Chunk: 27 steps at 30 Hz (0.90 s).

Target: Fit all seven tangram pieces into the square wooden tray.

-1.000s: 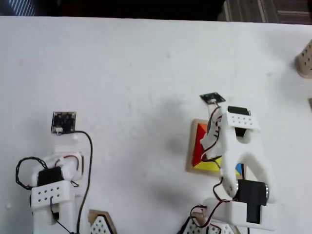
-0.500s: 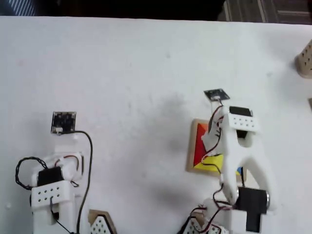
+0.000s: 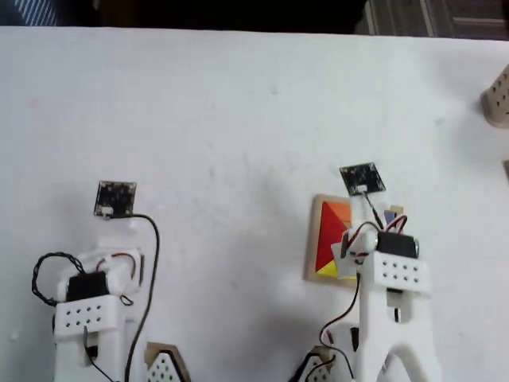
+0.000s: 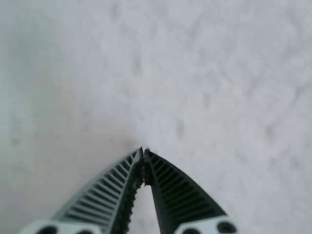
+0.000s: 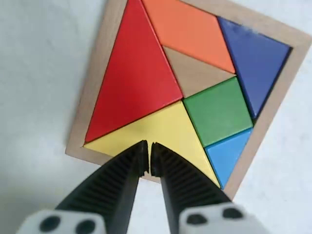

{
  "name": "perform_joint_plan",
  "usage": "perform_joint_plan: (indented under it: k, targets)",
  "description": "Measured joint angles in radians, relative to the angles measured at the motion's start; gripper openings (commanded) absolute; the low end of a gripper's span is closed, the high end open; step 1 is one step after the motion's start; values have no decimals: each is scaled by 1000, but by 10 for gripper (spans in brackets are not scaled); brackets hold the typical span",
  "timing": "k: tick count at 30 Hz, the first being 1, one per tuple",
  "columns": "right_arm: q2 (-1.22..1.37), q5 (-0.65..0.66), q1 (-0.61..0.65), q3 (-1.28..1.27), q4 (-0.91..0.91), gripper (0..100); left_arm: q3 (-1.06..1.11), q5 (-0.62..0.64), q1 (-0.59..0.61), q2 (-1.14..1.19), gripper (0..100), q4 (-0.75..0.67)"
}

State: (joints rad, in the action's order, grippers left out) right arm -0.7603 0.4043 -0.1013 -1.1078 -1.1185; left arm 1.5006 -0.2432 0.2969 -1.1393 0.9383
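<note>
Two white plastic arms share a tabletop. The left arm (image 3: 87, 318), at 7 o'clock in the high view, carries a block dotted with round holes and a black motor housing. A black cable (image 3: 149, 263) runs from it to a small square black camera board (image 3: 116, 199). The right arm (image 3: 394, 318), at 5 o'clock, has the same holed white block, with red and white wires (image 3: 359, 237) curling to a second board (image 3: 362, 178). In the wrist views, the left jaws are dark grey and the right jaws black. Both pairs are ribbed, taper to points and sit in white mounts with dark round holes.
</note>
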Motion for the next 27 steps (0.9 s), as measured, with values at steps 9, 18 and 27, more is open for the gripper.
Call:
perform_joint_plan:
  k: [9,18,27]
  targets:
    - [-135,-2,89,-153,3,18,68,-123,-2,-137,20,57]
    - [-221,-175,74,-187,12,18,157,-29,23,-577,23,192]
    - [-433,-215,75,-327,84,18,178,-21,26,-580,24,241]
